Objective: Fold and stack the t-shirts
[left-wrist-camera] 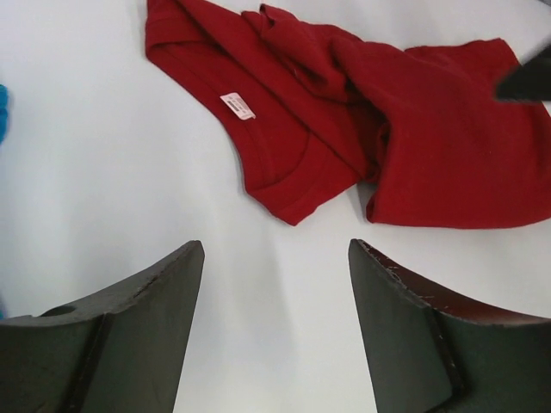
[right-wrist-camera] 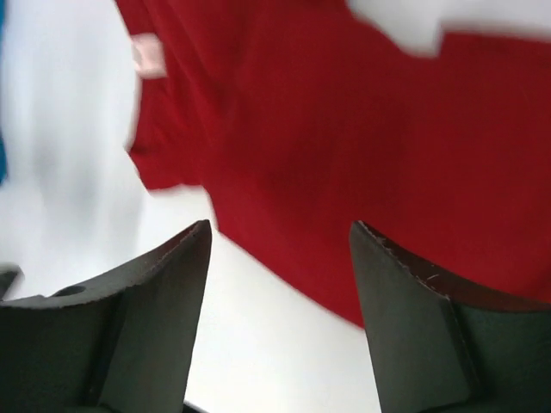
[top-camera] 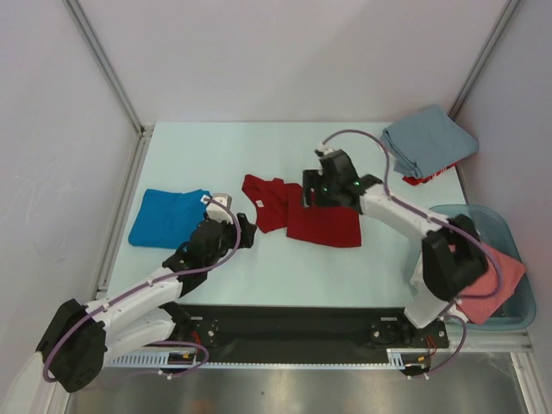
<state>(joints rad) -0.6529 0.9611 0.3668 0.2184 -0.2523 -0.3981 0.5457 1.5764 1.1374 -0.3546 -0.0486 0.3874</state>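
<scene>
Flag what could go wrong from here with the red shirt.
The red shirt lies bunched in overlapping layers; either open gripper may pinch several and skew the fold.
The left gripper and right gripper sit close at the same shirt; they might pull against each other.
The folded blue shirt lies near the left gripper; a sweep could disturb it.

On the bench [top-camera: 216, 155], just ahead of the left hand [top-camera: 245, 229], a loose t-shirt [top-camera: 302, 216], its far part under the right hand [top-camera: 317, 197]. Left of the left hand, apart from that one, a folded t-shirt [top-camera: 168, 216]. Beyond and right of the right hand, at the far corner, a stack of folded t-shirts [top-camera: 429, 142]. Nearer than the right hand and to its right, a bin [top-camera: 500, 216] with another t-shirt [top-camera: 492, 276] draped in it.
</scene>
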